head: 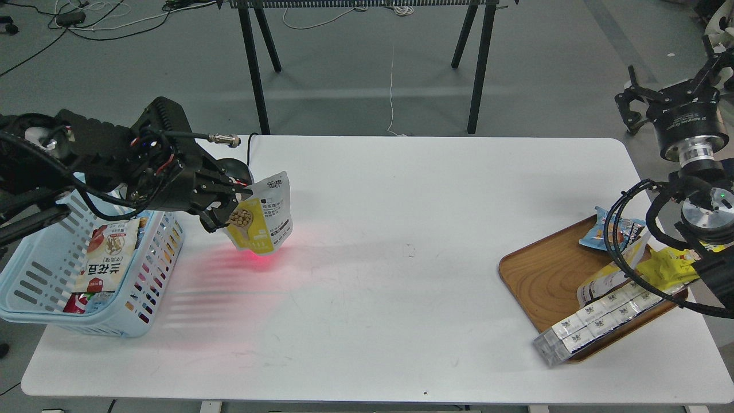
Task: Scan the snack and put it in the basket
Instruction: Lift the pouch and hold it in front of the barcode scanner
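The snack [262, 221], a yellow-and-white pouch with a picture of tan nuts, hangs above the table at the left, held by its left edge. My left gripper [229, 202] is shut on it. Red scanner light glows on the table just under the pouch. The light blue basket [34, 275] stands at the table's left edge, left of the pouch, with several packets inside. My right gripper [665, 100] is raised beyond the table's right edge, away from the pouch; its fingers look spread and hold nothing.
A brown wooden tray [550, 275] at the right holds a blue cookie packet [610, 229], a bright yellow packet [668, 267] and a row of white boxes [602, 321]. A dark rounded scanner [235, 168] sits behind the pouch. My right arm's cables hang over the tray.
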`<state>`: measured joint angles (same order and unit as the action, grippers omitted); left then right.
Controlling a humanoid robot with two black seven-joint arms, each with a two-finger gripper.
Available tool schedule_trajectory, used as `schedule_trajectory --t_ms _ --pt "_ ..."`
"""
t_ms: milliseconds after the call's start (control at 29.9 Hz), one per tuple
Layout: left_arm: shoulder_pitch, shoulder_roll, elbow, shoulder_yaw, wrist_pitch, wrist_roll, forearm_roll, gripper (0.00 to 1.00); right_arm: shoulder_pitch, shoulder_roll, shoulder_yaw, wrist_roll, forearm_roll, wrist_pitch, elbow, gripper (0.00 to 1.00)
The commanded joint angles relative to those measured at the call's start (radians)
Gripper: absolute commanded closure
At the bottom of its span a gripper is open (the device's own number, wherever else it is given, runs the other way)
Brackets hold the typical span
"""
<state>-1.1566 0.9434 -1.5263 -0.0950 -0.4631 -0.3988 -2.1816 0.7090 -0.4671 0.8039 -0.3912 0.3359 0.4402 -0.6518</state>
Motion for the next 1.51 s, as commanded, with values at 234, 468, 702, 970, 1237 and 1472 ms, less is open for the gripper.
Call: schedule_trajectory --t_ms 234,468,702,970,1237,1472 --pt "0.029 -0.006 0.002 0.009 -0.002 0.008 0.0 1.0 0.0 0.001 0.001 0.0 0.0 0.0 0.0 0.01" --pt "0.031 -0.012 0.003 0.008 -0.002 0.009 0.0 1.0 0.0 0.001 0.001 0.0 0.0 0.0 0.0 0.01" --pt "0.029 -0.011 0.008 0.0 -0.002 0.008 0.0 1.0 0.0 0.001 0.009 0.0 0.0 0.0 0.0 0.01" --pt "0.025 -0.012 0.008 -0.045 -0.002 0.003 0.0 1.0 0.001 -0.001 0.009 0.0 0.0 0.0 0.001 0.01" --pt "0.022 -0.021 0.028 -0.046 -0.003 0.005 0.0 1.0 0.001 -0.001 0.011 0.0 0.0 0.0 0.0 0.01" --pt "0.02 -0.018 0.038 -0.045 -0.003 0.003 0.0 1.0 0.001 -0.001 0.011 0.0 0.0 0.0 0.0 0.01"
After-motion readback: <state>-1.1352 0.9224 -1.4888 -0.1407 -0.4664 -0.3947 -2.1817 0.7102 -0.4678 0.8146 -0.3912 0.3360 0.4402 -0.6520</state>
